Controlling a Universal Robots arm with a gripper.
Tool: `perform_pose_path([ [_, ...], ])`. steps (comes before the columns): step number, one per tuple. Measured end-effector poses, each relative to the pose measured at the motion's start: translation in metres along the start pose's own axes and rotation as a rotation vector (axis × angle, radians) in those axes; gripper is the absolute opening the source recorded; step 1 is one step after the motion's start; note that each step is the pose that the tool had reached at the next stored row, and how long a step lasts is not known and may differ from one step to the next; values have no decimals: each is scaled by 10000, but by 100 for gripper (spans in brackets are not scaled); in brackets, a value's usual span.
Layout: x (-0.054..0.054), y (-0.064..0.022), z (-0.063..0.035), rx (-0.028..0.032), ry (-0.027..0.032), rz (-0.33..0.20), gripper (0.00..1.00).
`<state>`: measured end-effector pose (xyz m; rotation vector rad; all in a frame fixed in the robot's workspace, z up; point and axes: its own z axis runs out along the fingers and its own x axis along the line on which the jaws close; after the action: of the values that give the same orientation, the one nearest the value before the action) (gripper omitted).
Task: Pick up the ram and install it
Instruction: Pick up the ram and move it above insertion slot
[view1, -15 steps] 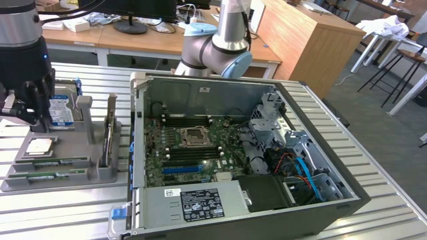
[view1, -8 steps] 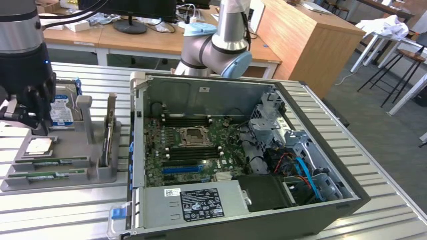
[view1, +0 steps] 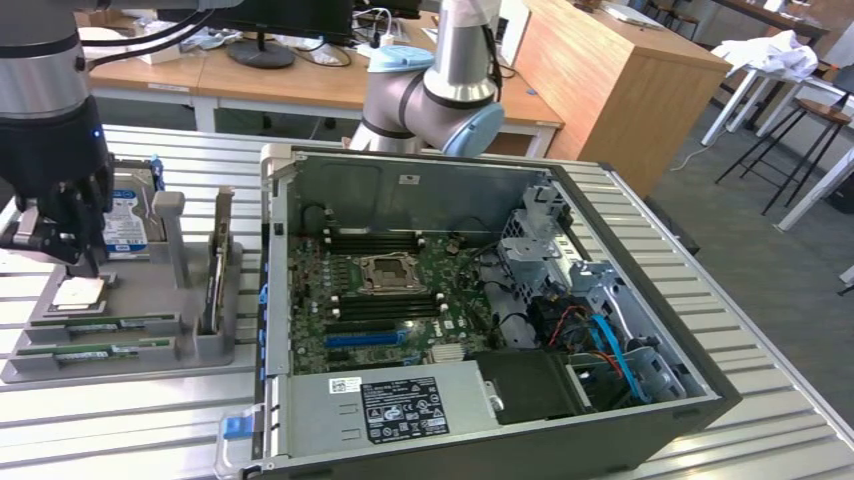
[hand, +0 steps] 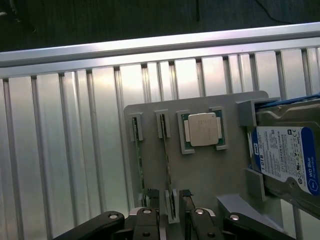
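Two green sticks lie side by side in a grey holder (hand: 210, 170). The ram (hand: 167, 150) is the stick nearer the processor chip (hand: 202, 129); its twin (hand: 138, 160) lies one slot further out. My gripper (hand: 169, 196) hangs above the holder, open, with one fingertip on each side of the ram's near end and nothing held. In the exterior view the gripper (view1: 56, 245) is at the far left over the holder (view1: 200, 345), above the ram (view1: 100, 325). The motherboard's long memory slots (view1: 387, 313) lie inside the open computer case (view1: 641, 420).
A hard drive with a blue and white label (hand: 285, 160) stands upright in the holder beside the processor chip. The holder and case rest on a ribbed metal table (view1: 747, 330). The arm's base (view1: 434, 95) rises behind the case. Desks and stools stand beyond.
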<state>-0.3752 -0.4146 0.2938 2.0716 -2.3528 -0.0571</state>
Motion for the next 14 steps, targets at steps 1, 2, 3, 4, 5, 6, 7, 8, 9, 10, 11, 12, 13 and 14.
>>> perform_pose_path([
  [1,0,0,10,0,-1,0,30],
  [2,0,0,20,0,-2,0,30],
  [3,0,-1,31,0,-3,0,30],
  [4,0,-1,42,1,-4,1,30],
  [5,1,-1,52,0,-4,1,30],
  [6,1,-2,62,0,-5,0,30],
  [7,1,-2,72,0,-6,1,30],
  [8,1,-2,81,0,-7,1,30],
  [9,1,-3,86,0,-7,0,30],
  [10,2,-2,86,-2,-6,0,30],
  [11,2,-2,86,-2,-6,0,30],
  [12,2,-3,87,0,-8,0,30],
  [13,27,-6,87,0,-7,-1,30],
  [14,94,-15,87,0,-7,-4,30],
])
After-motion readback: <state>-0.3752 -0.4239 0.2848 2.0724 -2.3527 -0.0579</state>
